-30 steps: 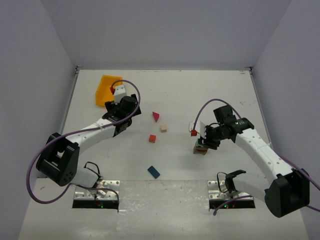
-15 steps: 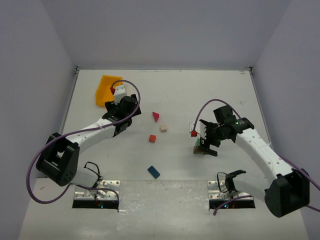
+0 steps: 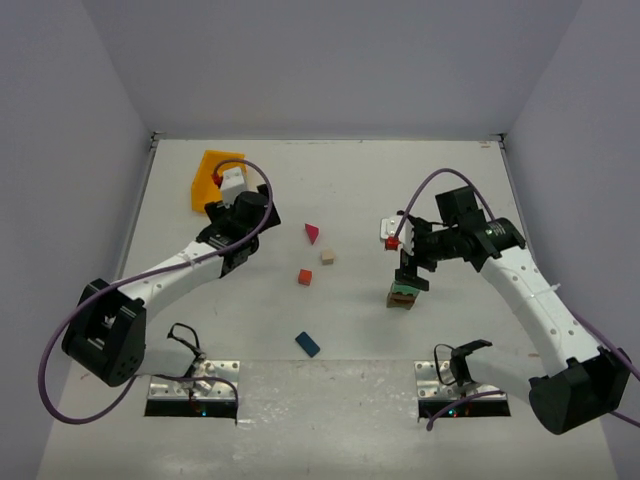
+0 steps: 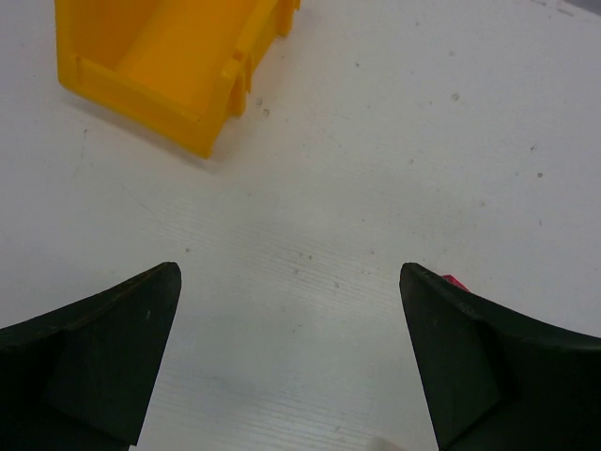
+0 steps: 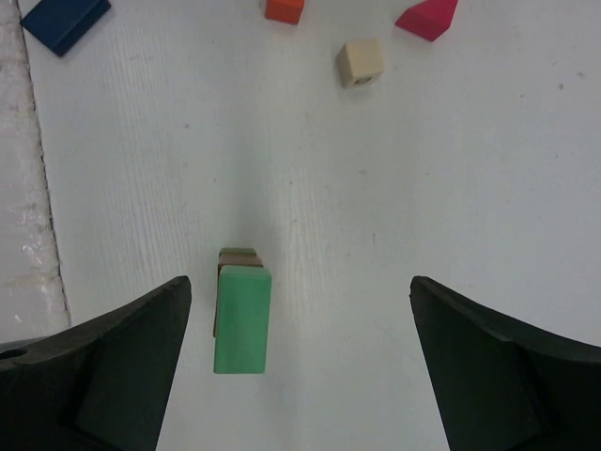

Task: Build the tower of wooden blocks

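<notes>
The tower stands right of centre: a green brick lies on top of a brown piece and an olive one. My right gripper hovers above it, open and empty, with the stack nearer its left finger. Loose wood blocks lie mid-table: a magenta prism, a cream cube, a red-orange cube and a blue brick. My left gripper hangs open over bare table, and a magenta sliver shows behind its right finger.
A yellow-orange bin sits at the back left, just beyond the left gripper, and appears in the left wrist view. Grey walls close in the table on three sides.
The right gripper has opened, let go of the green brick on the stack, and lifted up and away from it. The left arm has risen slightly.
</notes>
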